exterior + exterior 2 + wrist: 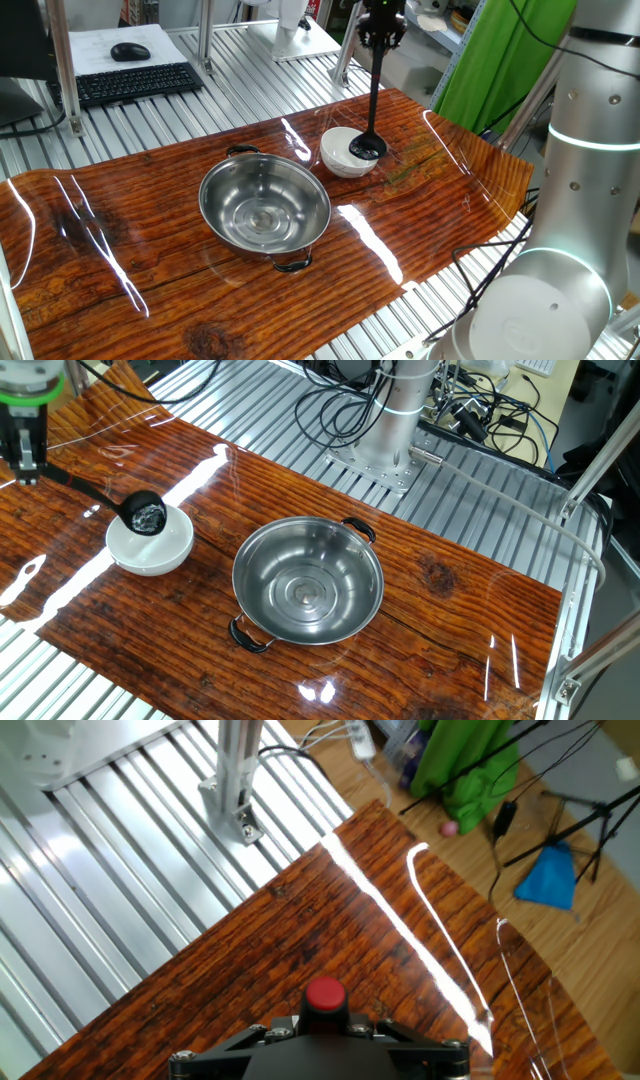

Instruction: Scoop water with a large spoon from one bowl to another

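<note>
On the left half of the glossy wood-grain table (120, 270) in the one fixed view, the big shiny stainless-steel bowl (265, 206) with two little black loop handles sits on its own, and honestly it's hard to tell how much water is in there, just reflections. Just right of it, near but not touching, is the small plain white ceramic bowl (346, 153), and the round scoop of the long black plastic ladle (368, 147) hangs right over it, looking like it's dipped at or just inside the rim. The slim handle runs straight up to the two-finger gripper (381, 36) at the top edge, whose fingers are pinched together on the handle's upper end. The other fixed view backs this up: the scoop is above the white bowl's far side, with a faint glint inside it that's probably water (146, 514). The hand view is no help, only the gripper's dark body with a red button and bare table. So the step looks like the pour. To do it well, he'd want to keep the scoop centred over the white bowl and low, then tip slow so the water runs off one lip instead of splashing onto the table. That grip sits far from the scoop, so any quick wrist roll would swing it wide.
</note>
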Controlling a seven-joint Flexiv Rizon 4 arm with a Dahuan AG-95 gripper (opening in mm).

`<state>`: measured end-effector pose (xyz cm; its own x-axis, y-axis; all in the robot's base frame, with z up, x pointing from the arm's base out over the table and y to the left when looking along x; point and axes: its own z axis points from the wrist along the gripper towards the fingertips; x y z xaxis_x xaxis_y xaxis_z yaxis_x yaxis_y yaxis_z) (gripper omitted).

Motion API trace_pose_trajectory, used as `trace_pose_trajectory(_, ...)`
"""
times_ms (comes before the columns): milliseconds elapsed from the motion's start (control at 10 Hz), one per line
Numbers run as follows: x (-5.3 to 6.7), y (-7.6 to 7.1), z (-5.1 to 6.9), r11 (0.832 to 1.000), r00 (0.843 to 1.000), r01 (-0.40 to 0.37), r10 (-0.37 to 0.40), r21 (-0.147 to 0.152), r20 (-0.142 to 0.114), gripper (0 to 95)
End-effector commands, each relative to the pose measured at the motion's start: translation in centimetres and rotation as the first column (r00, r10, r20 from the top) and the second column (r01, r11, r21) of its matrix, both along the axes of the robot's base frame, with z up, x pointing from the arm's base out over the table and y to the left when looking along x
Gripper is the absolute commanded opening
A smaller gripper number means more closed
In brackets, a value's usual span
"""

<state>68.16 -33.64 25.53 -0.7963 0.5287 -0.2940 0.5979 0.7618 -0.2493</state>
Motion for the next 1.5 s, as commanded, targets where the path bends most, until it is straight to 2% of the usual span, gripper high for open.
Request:
trace_pose_trajectory(100,-0.02,0.52,0.13,1.000,1.000,-0.006,0.006,-0.018,-0.011,0.0)
trace_pose_trajectory(400,-0.01,0.80,0.16,0.996,0.997,-0.050,0.045,-0.073,-0.067,0.0)
trace_pose_trajectory(500,-0.02,0.84,0.15,0.994,0.995,-0.063,0.057,-0.084,-0.076,0.0)
trace_pose_trajectory(600,-0.03,0.87,0.13,0.993,0.995,-0.067,0.060,-0.093,-0.080,0.0)
trace_pose_trajectory(900,-0.06,1.07,0.02,0.994,0.995,-0.059,0.052,-0.095,-0.081,0.0)
trace_pose_trajectory(1100,0.09,1.33,-0.20,0.992,0.995,-0.058,0.048,-0.116,-0.087,0.0)
trace_pose_trajectory(1500,0.26,1.49,-0.34,0.988,0.994,-0.067,0.053,-0.138,-0.100,0.0)
